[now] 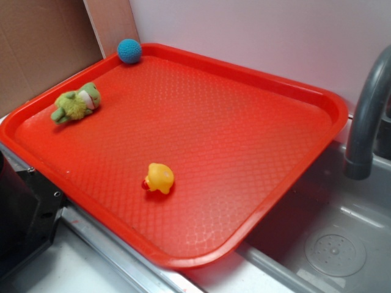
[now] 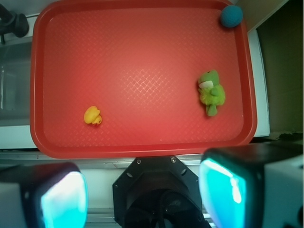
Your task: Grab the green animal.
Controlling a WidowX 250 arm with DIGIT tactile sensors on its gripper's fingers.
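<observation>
You have a red tray [image 1: 256, 76] resting over a grey sink [image 1: 342, 244], and it holds three things. The frog [image 1: 77, 103] lies on its side near the tray's edge, with the blue ball [image 1: 129, 51] in the corner beyond it. The duck [image 1: 160, 178] sits well apart. Your tool [image 2: 142, 194] hangs spread wide and empty, outside the tray's near rim.

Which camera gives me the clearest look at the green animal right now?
The wrist view: it looks straight down on the green animal, showing its whole outline and pale patch on the red tray. The exterior view shows it obliquely, near the tray's far left edge.
</observation>
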